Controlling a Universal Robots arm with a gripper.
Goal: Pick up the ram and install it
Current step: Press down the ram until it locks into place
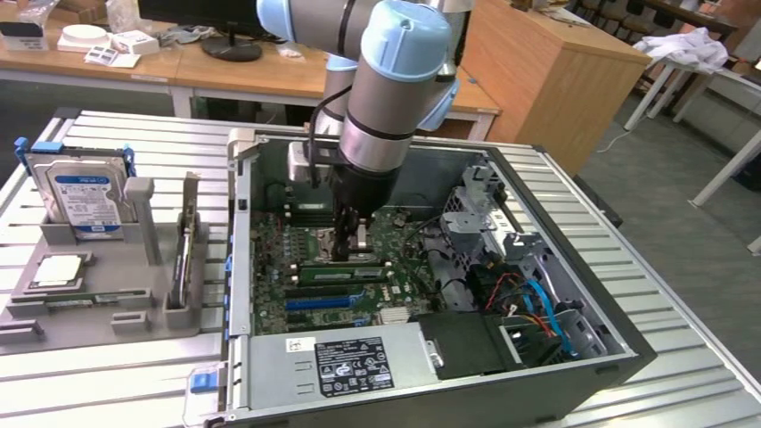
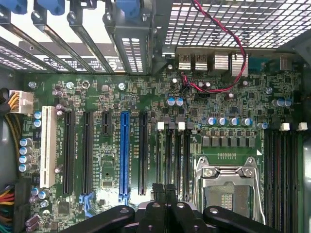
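Ram (image 1: 345,274) lying seated in a motherboard (image 2: 146,145) slot inside the open computer case (image 1: 618,343), gripper (image 1: 346,252) just above it, fingers (image 2: 165,191) pressed together and holding nothing, hard drive (image 1: 81,198) upright in grey holder (image 1: 107,312) on the exterior view's left.

Exterior view: high, off to one side, looks down at an angle on the open PC case (image 1: 419,357) lying on a slatted table (image 1: 666,294), arm (image 1: 387,98) in mid-frame, desks behind. Medium distance, whole case fits. Wrist view: close, looks straight down onto the motherboard (image 2: 146,145) from inside the case, gripper (image 2: 165,191) at the frame edge. Shared: motherboard, blue slot (image 1: 319,302) (image 2: 124,150), CPU socket (image 1: 327,239) (image 2: 226,187).
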